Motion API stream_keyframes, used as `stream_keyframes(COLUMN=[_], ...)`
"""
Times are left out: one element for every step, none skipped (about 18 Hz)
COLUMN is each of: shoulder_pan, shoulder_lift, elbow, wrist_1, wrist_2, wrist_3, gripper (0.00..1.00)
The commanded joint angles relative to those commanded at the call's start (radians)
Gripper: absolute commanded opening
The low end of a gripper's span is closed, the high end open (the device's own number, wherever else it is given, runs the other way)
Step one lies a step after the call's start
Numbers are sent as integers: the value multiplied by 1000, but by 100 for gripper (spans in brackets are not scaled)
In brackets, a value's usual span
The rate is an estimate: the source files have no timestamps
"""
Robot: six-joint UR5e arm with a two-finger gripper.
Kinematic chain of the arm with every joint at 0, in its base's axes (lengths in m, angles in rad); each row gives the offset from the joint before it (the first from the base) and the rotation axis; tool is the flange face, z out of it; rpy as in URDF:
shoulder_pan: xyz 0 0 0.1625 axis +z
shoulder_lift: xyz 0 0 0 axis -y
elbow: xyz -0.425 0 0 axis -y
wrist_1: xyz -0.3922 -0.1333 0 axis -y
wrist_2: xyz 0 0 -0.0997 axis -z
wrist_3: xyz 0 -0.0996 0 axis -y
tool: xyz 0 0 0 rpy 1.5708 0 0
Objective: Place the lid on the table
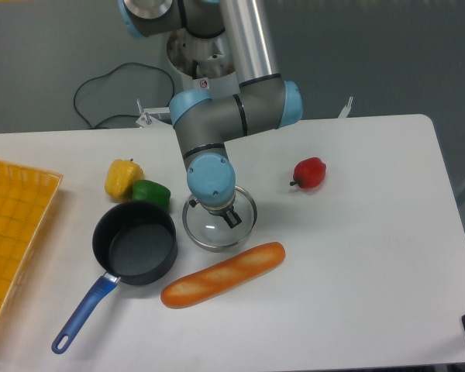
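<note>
The lid (219, 232), a round glass disc with a thin metal rim, is at the middle of the white table (356, 256), right of the pot. It looks level and low, but I cannot tell whether it rests on the tabletop. My gripper (215, 211) points straight down over the lid's centre. The blue wrist hides its fingers and the lid's knob, so I cannot see whether it is open or shut on the knob.
A dark pot with a blue handle (136, 246) stands just left of the lid. A baguette (223, 274) lies just in front. Yellow (122, 177) and green (151, 194) peppers sit behind the pot, a red pepper (310, 173) to the right. A yellow-orange tray (15, 225) is at the left edge.
</note>
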Motion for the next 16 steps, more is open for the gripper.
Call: stream_keyframes(shoulder_pan=[0,0,0,0,-2,-2,-2,-2,-2,-2,-2,-2,0,0,0,-2], shoulder_lift=[0,-2,-2,-2,-2,-2,-2,-2,-2,-2,-2,-2,-2,0,5,9], elbow=[-2,-2,-2,-2,-2,-2,-2,-2,0,2,5,8,12,24,38,55], wrist_1=[0,0,0,0,-2,0,-2,0,-2,0,-2,-2,-2,-2,-2,-6], wrist_2=[0,0,0,2,3,3,3,3,3,3,3,3,3,3,5,3], wrist_3=[2,2,2,2,2,2,2,2,2,2,2,3,3,2,0,2], gripper=[66,67,67,67,71,78,79,80,85,87,87,91,98,100,100,100])
